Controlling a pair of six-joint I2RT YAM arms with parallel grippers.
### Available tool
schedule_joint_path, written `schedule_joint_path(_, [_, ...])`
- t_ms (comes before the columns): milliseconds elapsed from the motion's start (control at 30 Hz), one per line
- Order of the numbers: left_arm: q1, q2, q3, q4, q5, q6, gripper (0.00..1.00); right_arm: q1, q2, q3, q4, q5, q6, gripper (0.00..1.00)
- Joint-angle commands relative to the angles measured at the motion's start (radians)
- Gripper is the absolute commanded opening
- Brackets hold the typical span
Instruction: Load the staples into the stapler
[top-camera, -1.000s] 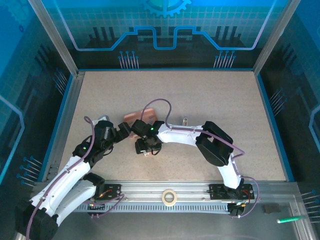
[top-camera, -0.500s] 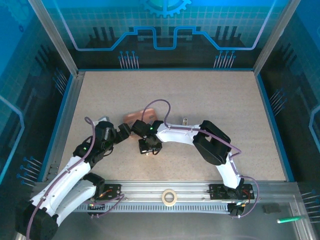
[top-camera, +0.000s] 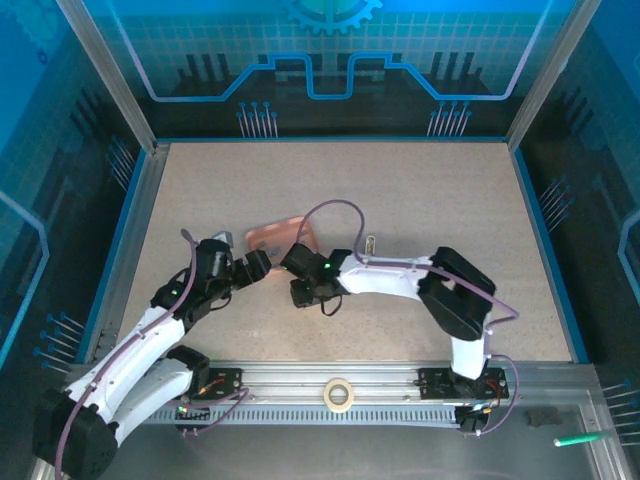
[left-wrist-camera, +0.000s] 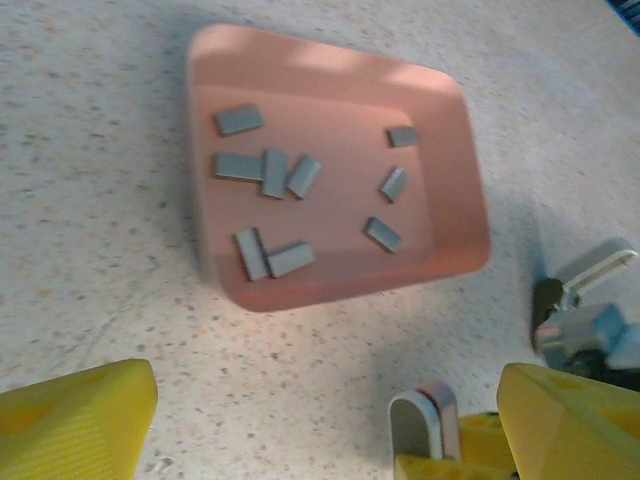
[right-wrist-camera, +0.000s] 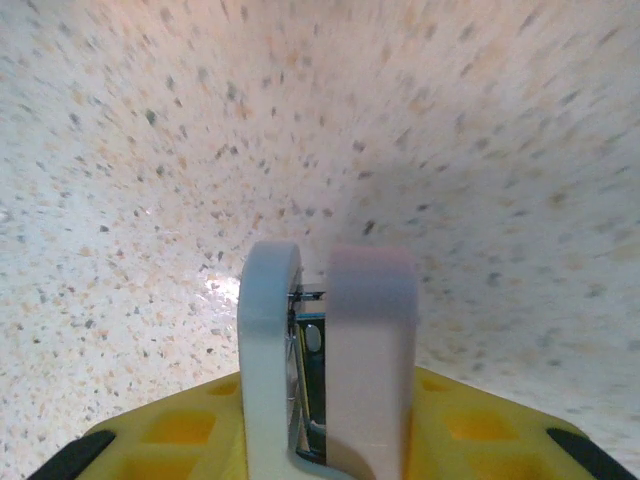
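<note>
The staples (left-wrist-camera: 265, 170) are several small grey strips lying loose in the pink tray (left-wrist-camera: 330, 62). In the top view that tray (top-camera: 283, 236) sits left of the table's centre. My left gripper (top-camera: 257, 268) hovers just in front of it, open, with its yellow fingers (left-wrist-camera: 70, 425) wide apart. My right gripper (top-camera: 305, 292) is shut on the stapler (right-wrist-camera: 370, 330), a grey-blue and pink body seen end-on with metal between its two halves. The stapler's rounded end (left-wrist-camera: 425, 430) also shows low in the left wrist view, close to the right-hand finger.
A small metal piece (top-camera: 370, 243) lies on the table right of the tray. A tape roll (top-camera: 339, 393) rests on the front rail, and a green pen (top-camera: 578, 438) lies outside the frame at the lower right. A grey and white part (left-wrist-camera: 585, 310) shows at the left wrist view's right edge.
My right arm has swung a little to the right and its jaws have narrowed on the stapler. My left gripper has edged slightly right, while more of the pink tray is uncovered.
</note>
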Motion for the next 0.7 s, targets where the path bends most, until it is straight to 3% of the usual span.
schedule_joint_path(0, [0.008, -0.001, 0.032, 0.074, 0.108, 0.092, 0.88, -0.022, -0.128, -0.093, 0.162, 0.096, -0.091, 0.35])
schedule_joint_path(167, [0.007, 0.000, 0.067, 0.104, 0.219, 0.259, 0.85, -0.049, -0.262, -0.226, 0.319, 0.081, -0.239, 0.34])
schedule_joint_path(267, [0.008, 0.002, 0.089, 0.135, 0.340, 0.355, 0.78, -0.064, -0.328, -0.286, 0.414, 0.060, -0.337, 0.33])
schedule_joint_path(567, [0.007, 0.023, 0.101, 0.239, 0.619, 0.450, 0.76, -0.097, -0.475, -0.428, 0.659, -0.066, -0.694, 0.32])
schedule_joint_path(667, [0.008, 0.047, 0.110, 0.240, 0.666, 0.453, 0.75, -0.104, -0.512, -0.468, 0.711, -0.094, -0.790, 0.32])
